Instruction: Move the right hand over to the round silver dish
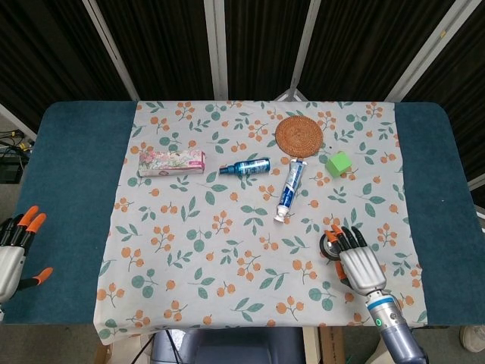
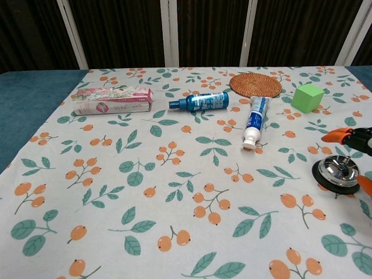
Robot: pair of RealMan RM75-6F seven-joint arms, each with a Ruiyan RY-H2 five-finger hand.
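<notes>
So the right hand is sitting low on the right side of the cloth, back facing up, fingers spread and a little curled with nothing in them. From the head view its orange tips reach over the near-right edge of the dish, covering part of it. The chest view only catches a few fingertips poking in from the right edge, above and beside the dish; I can't tell if they actually touch it.

That dish is a small round shiny thing on a dark base, right side of the cloth, nearer the robot than the toothpaste and green cube.

Left hand is way off at the left edge over the blue table, fingers apart, holding nothing.

Further back: woven coaster, blue bottle lying on its side, and a pink box to its left.
</notes>
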